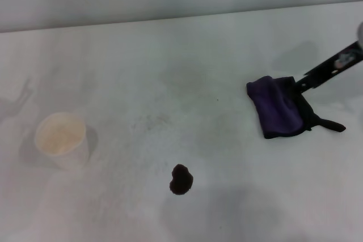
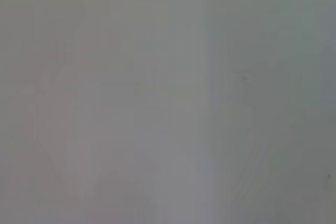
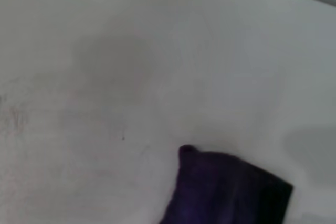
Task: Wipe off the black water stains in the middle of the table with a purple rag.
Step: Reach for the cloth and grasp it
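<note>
Head view shows the table [image 1: 170, 72], a broad, matte white top with faint grey smudges near its middle; it fills nearly the whole view, and a pale grey wall strip runs along its far edge.

My right arm enters from the upper right as a thin black bar that slopes down and inward to the purple rag [image 1: 276, 106]. My right gripper [image 1: 299, 85] is above the rag at its far right corner. I cannot tell whether the fingers are parted or closed on the cloth, because only the black bar is visible there. My left gripper does not appear in any view; the left wrist view shows only a plain grey surface.

The rag lies flat on the right side of the table. Its long axis runs from far to near, tilted slightly. Black edging shows along its right and near sides, and a thin black tail points right, away from the table centre. The right wrist view shows the same cloth [image 3: 226, 190] against the white top.

A white paper cup [image 1: 61, 139] stands upright at the left, well apart from the rag.

The black water stains [image 1: 181, 179] form one small dark blob near the front centre, between cup and rag, touching neither.
</note>
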Motion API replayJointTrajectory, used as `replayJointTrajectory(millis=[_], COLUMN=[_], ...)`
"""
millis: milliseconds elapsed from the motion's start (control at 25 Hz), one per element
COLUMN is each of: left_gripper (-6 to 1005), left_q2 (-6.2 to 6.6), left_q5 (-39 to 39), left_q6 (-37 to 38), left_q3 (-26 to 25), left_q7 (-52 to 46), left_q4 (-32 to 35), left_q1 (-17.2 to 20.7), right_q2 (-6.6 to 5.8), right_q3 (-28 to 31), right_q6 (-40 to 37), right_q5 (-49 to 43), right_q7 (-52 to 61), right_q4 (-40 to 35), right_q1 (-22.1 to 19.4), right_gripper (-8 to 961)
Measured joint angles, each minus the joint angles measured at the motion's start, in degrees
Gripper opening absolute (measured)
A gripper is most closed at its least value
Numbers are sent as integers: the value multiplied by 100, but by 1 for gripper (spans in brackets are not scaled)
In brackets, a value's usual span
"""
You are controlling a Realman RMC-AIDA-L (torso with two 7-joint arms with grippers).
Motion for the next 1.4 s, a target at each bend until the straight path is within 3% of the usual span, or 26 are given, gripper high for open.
replayJointTrajectory(millis=[400, 760, 1400], left_gripper=[887, 888, 888], left_q2=[60, 125, 150], left_q5=[11, 11, -23], left_q6=[-34, -61, -17], left_q3=[-5, -5, -17], left_q7=[36, 38, 38], left_q4=[8, 11, 177], left_q1=[41, 59, 131], right_q2=[19, 16, 56], right_q3=[-595, -772, -959], right_q6=[-745, -877, -1032], right_q5=[-33, -373, -445], right_q7=[122, 358, 513], right_q4=[1474, 1719, 2213], right_q1=[710, 841, 1101], right_gripper=[853, 854, 737])
